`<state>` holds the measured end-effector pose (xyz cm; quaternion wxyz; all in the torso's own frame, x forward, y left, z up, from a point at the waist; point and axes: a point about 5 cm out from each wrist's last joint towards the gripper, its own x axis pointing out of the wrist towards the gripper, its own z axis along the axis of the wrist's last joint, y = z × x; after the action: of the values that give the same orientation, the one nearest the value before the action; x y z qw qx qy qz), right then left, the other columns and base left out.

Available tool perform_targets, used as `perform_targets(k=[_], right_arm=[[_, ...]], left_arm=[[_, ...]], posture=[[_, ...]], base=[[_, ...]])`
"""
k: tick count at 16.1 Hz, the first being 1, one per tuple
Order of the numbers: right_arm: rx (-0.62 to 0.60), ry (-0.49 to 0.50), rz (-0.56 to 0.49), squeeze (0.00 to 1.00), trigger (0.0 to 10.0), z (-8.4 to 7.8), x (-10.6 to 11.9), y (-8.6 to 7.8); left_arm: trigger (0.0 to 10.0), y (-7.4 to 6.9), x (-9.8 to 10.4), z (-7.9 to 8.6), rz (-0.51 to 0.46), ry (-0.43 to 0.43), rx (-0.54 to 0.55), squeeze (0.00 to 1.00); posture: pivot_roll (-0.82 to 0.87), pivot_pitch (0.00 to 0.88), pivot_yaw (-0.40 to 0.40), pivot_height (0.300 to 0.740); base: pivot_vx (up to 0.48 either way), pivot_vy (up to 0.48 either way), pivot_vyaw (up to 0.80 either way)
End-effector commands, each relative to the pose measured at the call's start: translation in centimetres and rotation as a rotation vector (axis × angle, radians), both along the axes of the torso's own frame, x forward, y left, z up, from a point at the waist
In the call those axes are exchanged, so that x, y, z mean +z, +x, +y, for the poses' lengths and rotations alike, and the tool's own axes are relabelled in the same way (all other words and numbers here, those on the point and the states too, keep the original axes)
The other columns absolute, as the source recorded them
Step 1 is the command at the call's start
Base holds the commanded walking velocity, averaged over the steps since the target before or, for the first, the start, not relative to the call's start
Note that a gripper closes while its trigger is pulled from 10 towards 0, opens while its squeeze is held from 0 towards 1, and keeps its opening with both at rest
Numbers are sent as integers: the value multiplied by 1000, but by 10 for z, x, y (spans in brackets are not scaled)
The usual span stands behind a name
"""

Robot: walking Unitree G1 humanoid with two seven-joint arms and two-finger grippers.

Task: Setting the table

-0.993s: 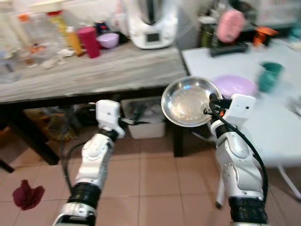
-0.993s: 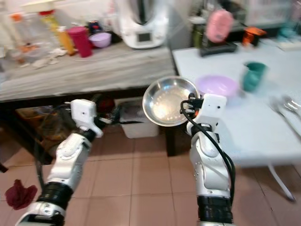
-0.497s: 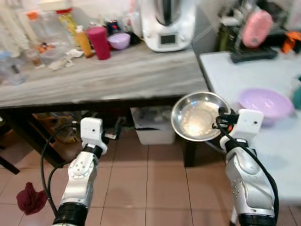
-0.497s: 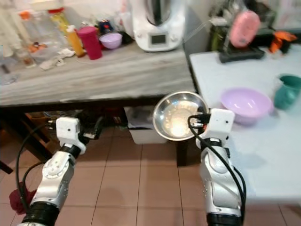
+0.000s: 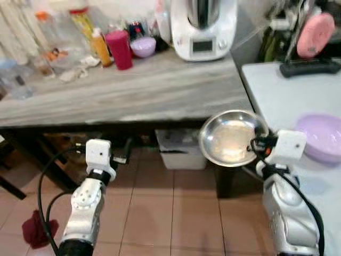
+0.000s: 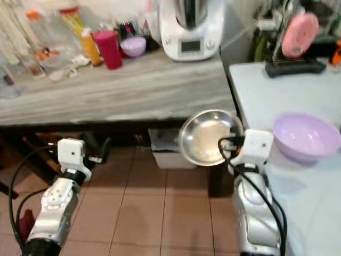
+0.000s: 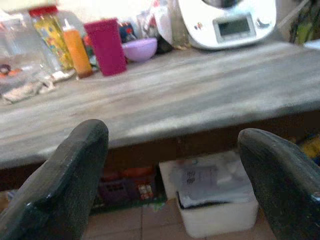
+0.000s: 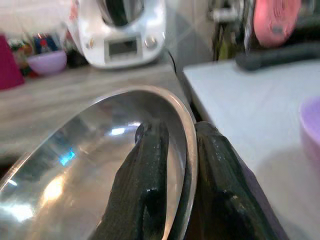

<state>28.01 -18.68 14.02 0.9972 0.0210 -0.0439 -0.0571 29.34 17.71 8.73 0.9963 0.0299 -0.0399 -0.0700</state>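
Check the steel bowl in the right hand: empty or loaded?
Empty. The steel bowl shows bare shiny metal inside; right hand pinches its rim.

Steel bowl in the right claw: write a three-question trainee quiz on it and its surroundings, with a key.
1. True or false: the right claw pinches the steel bowl by its rim, one finger inside and one outside.
2. Which stands on the white table?
A. the magenta cup
B. the large purple bowl
C. the white kitchen machine
3. Fill in: the left claw is ____ and holds nothing.

Key: 1 true; 2 B; 3 open.
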Motion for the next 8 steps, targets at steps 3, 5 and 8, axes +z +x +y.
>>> perform_targets(k=[3, 5, 8], right_arm=[[44, 13, -36, 0, 10000, 14, 8, 4], [45, 15, -36, 0, 10000, 15, 8, 4], [32, 24, -38, 0, 10000, 15, 8, 5]], left_arm=[[10000, 1, 5, 7, -3, 10, 13, 0], [10000, 1, 4, 6, 1, 9, 9, 0], [10000, 1, 5, 4, 2, 1, 1, 0]], posture=[[-248, 32, 116, 740], [-247, 33, 119, 740], [-245, 33, 124, 740]], base=[[305, 0, 473], [304, 0, 625], [303, 0, 681]])
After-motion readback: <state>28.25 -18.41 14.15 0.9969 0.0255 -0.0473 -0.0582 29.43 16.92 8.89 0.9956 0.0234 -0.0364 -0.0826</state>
